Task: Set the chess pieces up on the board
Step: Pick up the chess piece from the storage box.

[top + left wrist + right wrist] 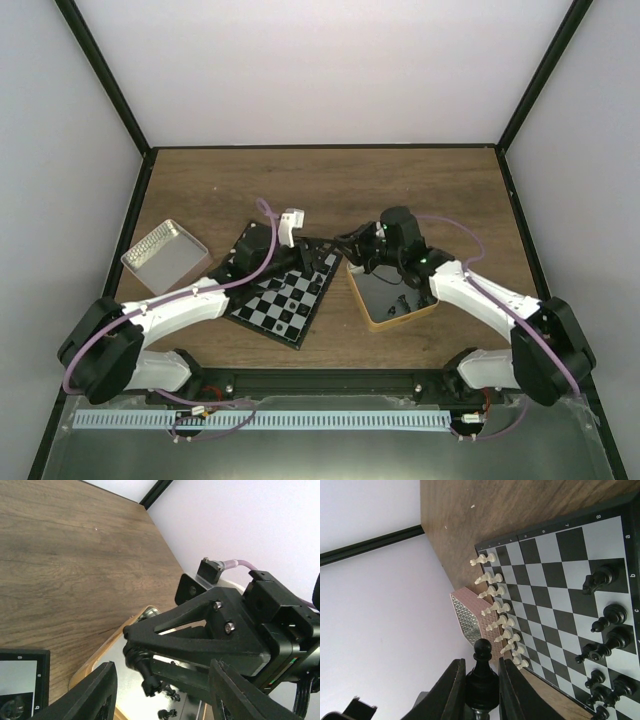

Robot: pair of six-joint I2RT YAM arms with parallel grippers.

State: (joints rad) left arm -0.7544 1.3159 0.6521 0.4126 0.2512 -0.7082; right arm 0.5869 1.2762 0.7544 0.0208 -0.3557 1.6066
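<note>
The board [262, 310] lies in the middle of the table, turned at an angle. In the right wrist view it [555, 580] carries a row of cream-white pieces [496, 607] along its far edge and several black pieces [605, 640] at the near right. My right gripper [481, 690] is shut on a black pawn [481, 677] and holds it in the air over the gold-rimmed tin's left edge [352, 283]. My left gripper [162, 700] is open and empty, facing the right gripper [132, 640] and its pawn [146, 672] over the board's right corner.
The gold-rimmed tin [425, 308] sits right of the board with a few loose black pieces [169, 696] inside. A silver-and-pink tin [165, 256] stands left of the board and shows in the right wrist view [467, 615]. Black frame posts and white walls enclose the table.
</note>
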